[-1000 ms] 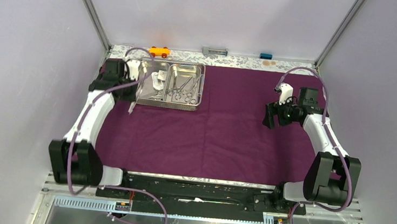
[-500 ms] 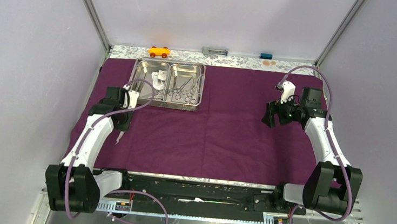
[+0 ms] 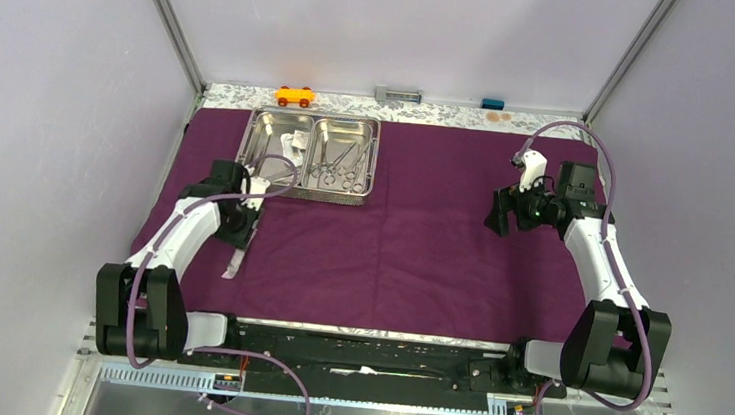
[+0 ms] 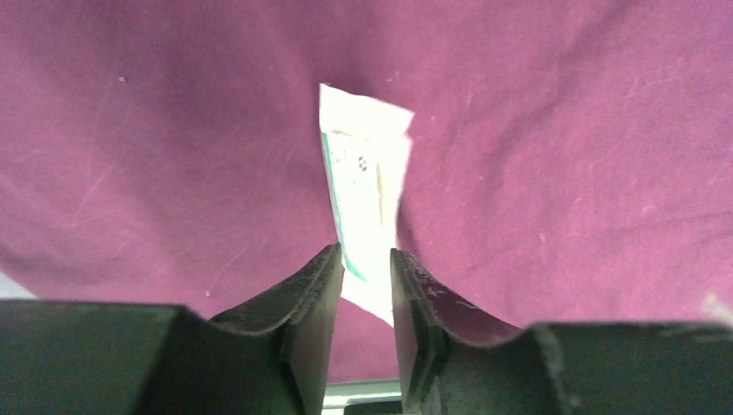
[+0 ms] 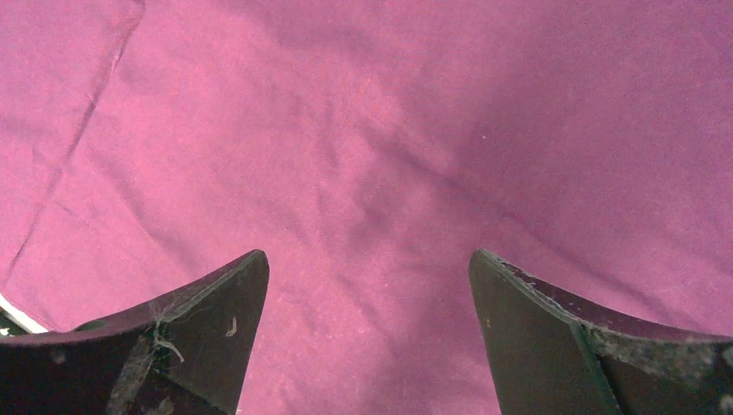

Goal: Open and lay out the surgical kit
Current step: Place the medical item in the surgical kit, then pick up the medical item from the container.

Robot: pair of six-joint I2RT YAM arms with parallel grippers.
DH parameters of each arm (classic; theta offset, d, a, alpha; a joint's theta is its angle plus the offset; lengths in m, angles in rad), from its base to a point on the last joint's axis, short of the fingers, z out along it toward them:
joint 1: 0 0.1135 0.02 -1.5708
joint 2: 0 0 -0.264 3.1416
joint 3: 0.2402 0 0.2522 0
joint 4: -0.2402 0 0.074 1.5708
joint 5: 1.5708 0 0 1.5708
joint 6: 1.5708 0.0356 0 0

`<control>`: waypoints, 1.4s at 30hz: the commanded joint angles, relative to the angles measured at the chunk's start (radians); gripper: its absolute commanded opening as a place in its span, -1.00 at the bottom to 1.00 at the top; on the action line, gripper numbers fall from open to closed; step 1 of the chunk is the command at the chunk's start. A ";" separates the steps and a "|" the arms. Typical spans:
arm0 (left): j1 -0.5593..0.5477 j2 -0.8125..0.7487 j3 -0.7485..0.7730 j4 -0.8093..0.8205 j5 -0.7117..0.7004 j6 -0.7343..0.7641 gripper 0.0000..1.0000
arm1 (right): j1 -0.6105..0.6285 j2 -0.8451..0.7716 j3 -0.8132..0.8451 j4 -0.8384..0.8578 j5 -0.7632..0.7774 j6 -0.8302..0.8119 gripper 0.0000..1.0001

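Observation:
The dark purple cloth [image 3: 410, 251] lies spread flat over the table. The steel tray [image 3: 375, 163] stands on it at the back left. Ring-handled forceps [image 3: 342, 163] lie in its right compartment and a white packet [image 3: 294, 146] in its left. A long white sealed packet [image 3: 235, 259] [image 4: 367, 173] lies on the cloth near the left front. My left gripper [image 3: 242, 237] [image 4: 366, 255] hangs just over its near end, jaws a little apart, open. My right gripper [image 3: 499, 214] [image 5: 369, 259] hovers wide open over bare cloth at the right, with nothing between its fingers.
An orange toy car [image 3: 294, 95], a grey block [image 3: 398, 95] and a small blue block [image 3: 493, 104] sit on the patterned strip behind the cloth. Lilac walls with metal posts close in the left, back and right sides.
My left arm carried the long packet from the tray toward the near left of the cloth. Its jaws have parted and the packet now rests on the cloth. The right arm barely moved.

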 commanded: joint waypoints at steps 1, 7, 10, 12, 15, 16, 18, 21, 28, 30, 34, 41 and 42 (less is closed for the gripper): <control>-0.003 0.016 0.046 -0.015 0.078 0.030 -0.26 | 0.006 0.002 0.013 0.014 -0.001 -0.002 0.85; -0.003 0.057 0.105 -0.018 0.120 0.032 -0.10 | 0.006 0.009 0.011 0.016 0.012 -0.009 0.85; -0.003 0.080 0.143 -0.006 0.139 0.023 -0.07 | 0.006 0.016 0.010 0.016 0.016 -0.009 0.86; -0.003 0.086 0.176 0.017 0.164 0.008 -0.02 | 0.006 0.020 0.012 0.015 0.016 -0.011 0.85; -0.003 0.103 0.246 0.080 0.205 -0.034 0.21 | 0.006 0.027 0.013 0.017 0.017 -0.008 0.85; -0.002 0.117 0.272 0.112 0.216 -0.051 0.30 | 0.006 0.030 0.013 0.017 0.017 -0.007 0.85; -0.004 0.169 0.342 0.164 0.226 -0.091 0.37 | 0.005 0.037 0.013 0.017 0.018 -0.007 0.85; -0.003 0.302 0.486 0.207 0.252 -0.146 0.39 | 0.006 0.045 0.013 0.016 0.022 -0.007 0.85; -0.003 0.653 0.824 0.238 0.306 -0.243 0.31 | 0.006 0.060 0.012 0.016 0.045 -0.011 0.85; -0.003 0.742 0.924 0.238 0.330 -0.268 0.27 | 0.006 0.066 0.012 0.017 0.053 -0.012 0.85; -0.003 0.892 1.069 0.235 0.347 -0.291 0.21 | 0.006 0.086 0.014 0.014 0.065 -0.014 0.85; -0.003 1.046 1.203 0.234 0.339 -0.355 0.10 | 0.006 0.116 0.016 0.013 0.086 -0.018 0.85; -0.003 1.056 1.207 0.233 0.339 -0.356 0.08 | 0.006 0.120 0.016 0.013 0.090 -0.019 0.85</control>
